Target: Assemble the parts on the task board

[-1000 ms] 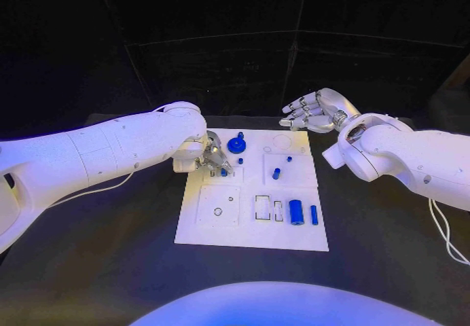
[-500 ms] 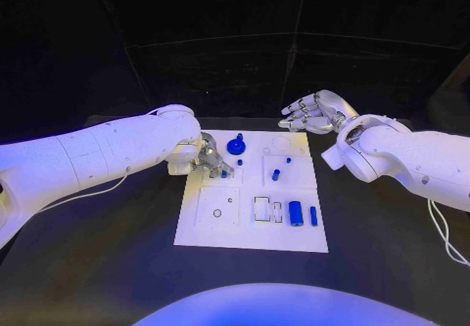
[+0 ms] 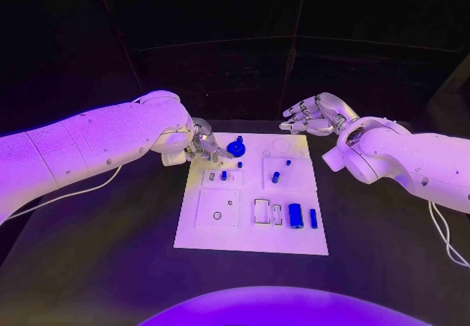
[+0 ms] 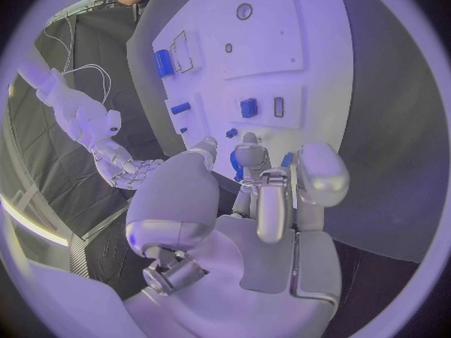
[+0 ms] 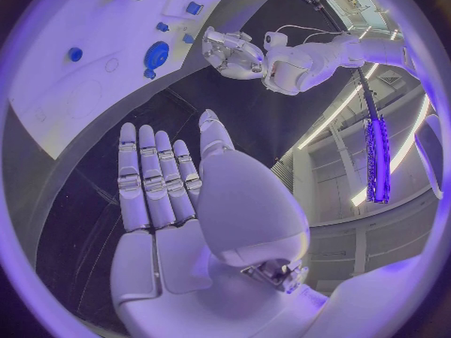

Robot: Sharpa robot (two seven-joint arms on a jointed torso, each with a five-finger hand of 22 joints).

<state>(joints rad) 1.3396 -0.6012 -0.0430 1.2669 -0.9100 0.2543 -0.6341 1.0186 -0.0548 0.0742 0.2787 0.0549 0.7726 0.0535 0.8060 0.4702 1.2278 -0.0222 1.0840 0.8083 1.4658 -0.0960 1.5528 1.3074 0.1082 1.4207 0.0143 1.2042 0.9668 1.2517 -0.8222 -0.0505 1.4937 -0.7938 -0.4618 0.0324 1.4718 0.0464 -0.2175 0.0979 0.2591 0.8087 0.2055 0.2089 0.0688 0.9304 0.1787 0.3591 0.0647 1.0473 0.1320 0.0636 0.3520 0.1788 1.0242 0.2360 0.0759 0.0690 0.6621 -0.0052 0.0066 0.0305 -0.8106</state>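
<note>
The white task board (image 3: 221,234) lies mid-table. On it are a round blue knob (image 3: 236,145), small blue pegs (image 3: 223,175) (image 3: 275,176), a thick blue cylinder (image 3: 295,215) and a slim blue pin (image 3: 314,217). My left hand (image 3: 204,146) hovers over the board's far left corner, just beside the knob, fingers curled (image 4: 273,195). Blue shows behind its fingertips in the left wrist view; I cannot tell whether it holds anything. My right hand (image 3: 314,114) hangs beyond the board's far edge, fingers (image 5: 155,176) straight and apart, holding nothing.
Black table (image 3: 117,258) surrounds the board on all sides. White cables trail from the left arm (image 3: 79,193) and the right arm (image 3: 441,231). The right wrist view shows the board (image 5: 56,67), the knob (image 5: 155,55) and my left hand (image 5: 230,52).
My left hand has risen and drawn back from the small pegs toward the board's far left corner. The right hand has stayed where it was.
</note>
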